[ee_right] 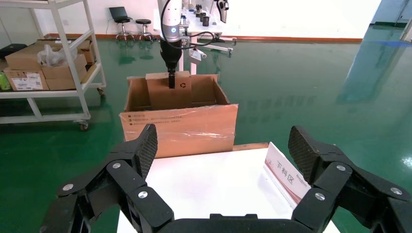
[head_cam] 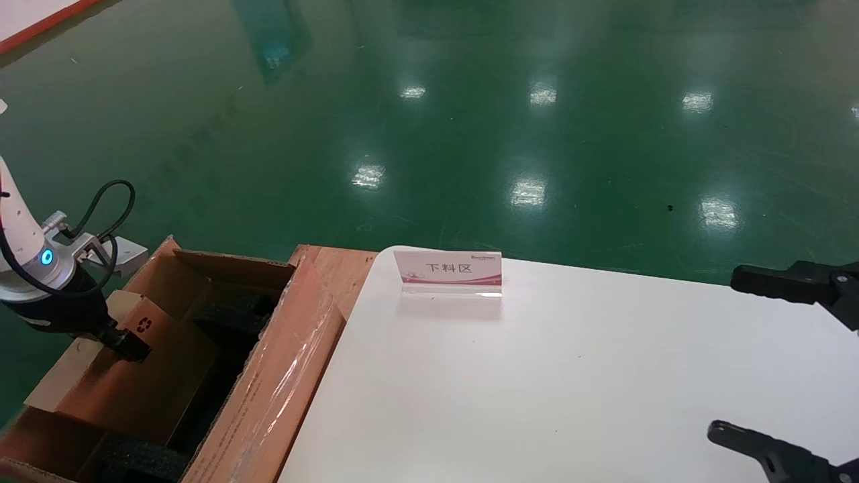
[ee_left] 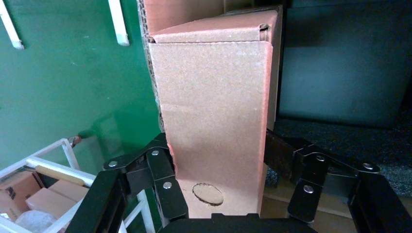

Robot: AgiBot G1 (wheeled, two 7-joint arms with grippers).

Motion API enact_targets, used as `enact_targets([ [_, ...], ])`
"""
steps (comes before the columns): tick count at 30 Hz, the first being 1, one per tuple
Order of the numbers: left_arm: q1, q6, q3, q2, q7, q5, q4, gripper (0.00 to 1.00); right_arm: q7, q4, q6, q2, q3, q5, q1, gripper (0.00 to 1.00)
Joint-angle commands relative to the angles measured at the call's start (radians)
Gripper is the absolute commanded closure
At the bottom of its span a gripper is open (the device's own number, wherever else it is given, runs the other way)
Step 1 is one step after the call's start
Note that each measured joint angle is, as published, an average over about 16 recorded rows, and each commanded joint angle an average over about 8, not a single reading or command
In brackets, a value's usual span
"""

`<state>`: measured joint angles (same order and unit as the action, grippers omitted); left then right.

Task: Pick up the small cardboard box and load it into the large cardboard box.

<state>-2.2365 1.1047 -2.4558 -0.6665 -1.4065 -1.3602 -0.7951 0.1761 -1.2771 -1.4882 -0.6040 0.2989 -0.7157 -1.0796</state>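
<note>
One box held, standing on edge inside the carton

Left gripper (head_cam: 131,345) is clamped on the small cardboard box (head_cam: 144,362). In the left wrist view the fingers (ee_left: 163,179) press both broad faces of the box (ee_left: 214,126), one each side. Box is upright on edge, recycling symbol (head_cam: 143,325) near its top corner, and it sits inside the large cardboard box (head_cam: 282,376) on the left side, just beside the left wall. Can't tell whether its bottom edge rests on anything.

Large cardboard box stands on the floor (head_cam: 429,121) at the left of the desk (head_cam: 537,389), flaps open. Right flap, the one against the desk edge, carries glossy clear tape (head_cam: 295,362). Black foam (head_cam: 141,459) shows inside at the near end and again at the far end.

Right gripper (head_cam: 792,362) hangs over the right edge of the desk, jaws wide apart, nothing between them. Right wrist view looks across the desk at the carton (ee_right: 180,121) and the left arm (ee_right: 170,39) reaching down into it from above.

On the desk, far side: a small acrylic sign (head_cam: 448,272) with red-and-white card, standing upright, well apart from both grippers.

Behind the carton in the right wrist view: a white wheeled rack (ee_right: 53,63) with cardboard boxes on its shelf.
</note>
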Motion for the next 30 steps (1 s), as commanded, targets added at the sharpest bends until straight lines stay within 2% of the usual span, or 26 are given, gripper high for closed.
enact_targets([
  [1,-0.002,0.001,-0.001,0.001,-0.001,-0.002,-0.002,0.0,0.0,0.0,0.0,0.0,0.0,0.0,0.0,0.0],
  [18,-0.024,-0.018,0.014,0.011,0.017,0.005,-0.03,0.0,0.0,0.0,0.0,0.0,0.0,0.0,0.0,0.0],
  [30,-0.213,-0.132,0.129,0.117,0.2,0.055,-0.302,0.0,0.0,0.001,0.0,0.0,0.001,0.0,0.0,0.0],
])
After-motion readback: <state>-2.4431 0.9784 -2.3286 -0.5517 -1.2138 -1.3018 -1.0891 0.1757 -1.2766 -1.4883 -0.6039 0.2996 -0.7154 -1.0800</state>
